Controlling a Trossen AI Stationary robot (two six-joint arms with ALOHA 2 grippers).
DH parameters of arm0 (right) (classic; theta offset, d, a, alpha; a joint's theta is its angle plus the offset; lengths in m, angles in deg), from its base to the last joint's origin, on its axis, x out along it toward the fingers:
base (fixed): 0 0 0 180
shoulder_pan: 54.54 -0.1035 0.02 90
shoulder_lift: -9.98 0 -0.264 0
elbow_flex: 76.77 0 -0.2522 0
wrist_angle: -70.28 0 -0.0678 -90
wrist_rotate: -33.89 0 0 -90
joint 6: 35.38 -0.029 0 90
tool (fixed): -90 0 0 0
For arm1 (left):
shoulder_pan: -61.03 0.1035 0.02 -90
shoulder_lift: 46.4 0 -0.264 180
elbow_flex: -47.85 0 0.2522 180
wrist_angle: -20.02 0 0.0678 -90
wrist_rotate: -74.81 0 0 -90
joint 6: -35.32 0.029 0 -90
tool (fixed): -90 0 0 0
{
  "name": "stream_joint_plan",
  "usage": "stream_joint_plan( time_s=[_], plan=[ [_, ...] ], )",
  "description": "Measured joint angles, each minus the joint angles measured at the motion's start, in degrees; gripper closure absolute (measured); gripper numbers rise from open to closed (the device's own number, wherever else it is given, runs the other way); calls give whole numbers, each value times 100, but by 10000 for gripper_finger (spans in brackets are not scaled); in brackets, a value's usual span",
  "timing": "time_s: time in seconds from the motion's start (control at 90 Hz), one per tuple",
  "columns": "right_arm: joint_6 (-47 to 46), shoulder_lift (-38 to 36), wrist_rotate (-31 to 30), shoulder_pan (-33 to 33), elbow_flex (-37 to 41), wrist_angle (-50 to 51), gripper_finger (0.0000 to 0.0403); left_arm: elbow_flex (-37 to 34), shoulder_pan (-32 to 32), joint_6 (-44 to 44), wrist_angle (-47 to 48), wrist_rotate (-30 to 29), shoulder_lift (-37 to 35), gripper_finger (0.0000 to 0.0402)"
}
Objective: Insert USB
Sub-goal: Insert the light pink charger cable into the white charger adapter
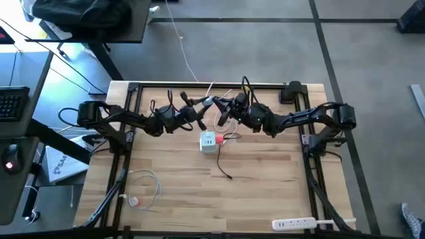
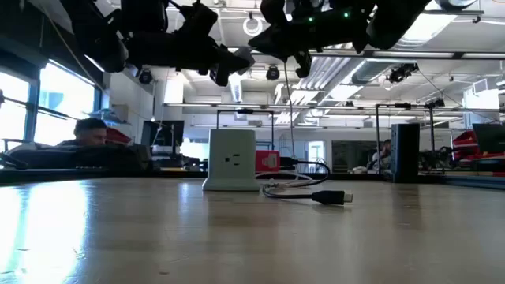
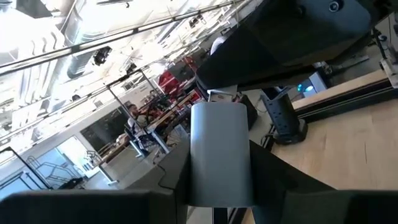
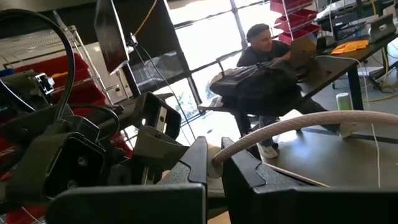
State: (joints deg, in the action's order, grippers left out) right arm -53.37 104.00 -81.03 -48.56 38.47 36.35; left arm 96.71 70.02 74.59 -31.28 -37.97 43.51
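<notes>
The USB, a small red-pink plug [image 1: 219, 139] [image 2: 267, 162] on a thin black cable [image 1: 226, 169] [image 2: 316, 196], lies on the table against the right side of the white charger cube [image 1: 207, 141] [image 2: 230, 159]. I cannot tell whether it is plugged in. Both grippers hang high above the cube and face each other. My left gripper [image 1: 202, 103] [image 3: 221, 199] is shut on a silvery-blue plug [image 3: 217, 146]. My right gripper [image 1: 222, 113] [image 4: 214, 171] is shut on a white cable [image 4: 298, 124]. My left gripper pinches the silvery-blue plug's near end [image 3: 217, 190] between its two fingers [image 3: 177, 183]. Most of the plug sticks out past the fingertips toward the right arm, clear of the table. My right gripper pinches the white cable [image 4: 217, 155] between its two fingertips [image 4: 196, 158]. One stretch arcs away from the fingers through the air, clear of the table.
A coiled white cable [image 1: 143, 189] lies near the table's front left. A white power strip [image 1: 295, 224] lies at the front right edge. A white cord [image 1: 182, 50] runs off the far edge. A person sits at a desk beyond the table [image 4: 267, 43].
</notes>
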Motion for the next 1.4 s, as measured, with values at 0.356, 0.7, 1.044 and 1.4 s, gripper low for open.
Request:
stream_joint_plan(
  time_s=[0.356,0.7,1.044,1.4],
  plan=[
    [-17,-4,98,-2,2,212,403,0,7,-17,82,244,-2,308],
    [-37,-2,75,-4,-4,226,403,-2,0,-157,-33,285,-2,308],
    [-12,-4,45,28,-2,452,403,53,7,-370,188,539,-2,308],
    [-3,-7,-101,39,-4,858,403,382,1,-539,991,280,-4,308]
  ],
)
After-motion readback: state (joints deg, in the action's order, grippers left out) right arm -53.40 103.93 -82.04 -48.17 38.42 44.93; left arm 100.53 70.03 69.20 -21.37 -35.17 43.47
